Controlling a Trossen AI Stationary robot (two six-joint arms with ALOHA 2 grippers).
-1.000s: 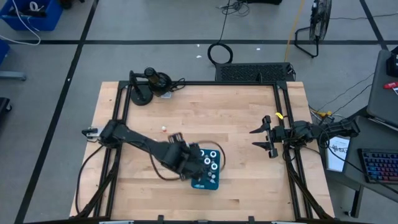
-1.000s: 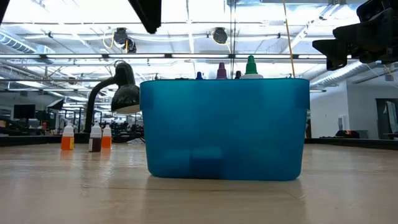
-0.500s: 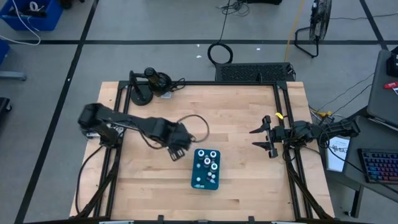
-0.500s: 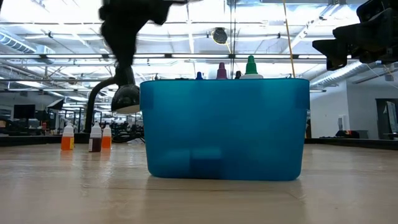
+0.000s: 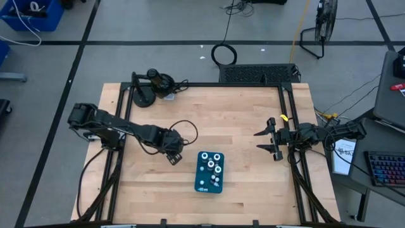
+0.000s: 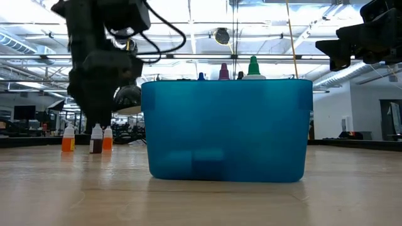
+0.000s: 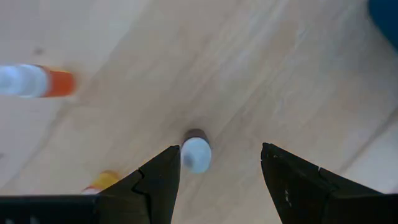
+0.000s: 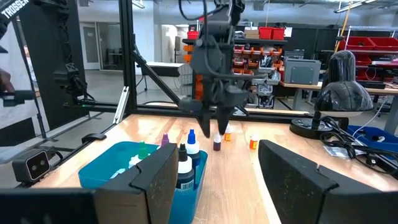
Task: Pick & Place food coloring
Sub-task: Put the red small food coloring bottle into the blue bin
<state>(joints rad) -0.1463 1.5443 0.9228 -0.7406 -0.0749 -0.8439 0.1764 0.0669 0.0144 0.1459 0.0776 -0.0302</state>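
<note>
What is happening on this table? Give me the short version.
The left gripper hangs open above a dark, white-capped food coloring bottle standing on the wooden table, not yet gripping it. Two orange bottles stand nearby. The teal bin already holds several bottles. The right gripper waits open at the table's right side.

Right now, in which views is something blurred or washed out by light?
Left wrist view: the orange bottle is smeared, the dark bottle between the open left end effector is soft. Low view: bright ceiling lights behind the teal bin. High view: evenly lit.
</note>
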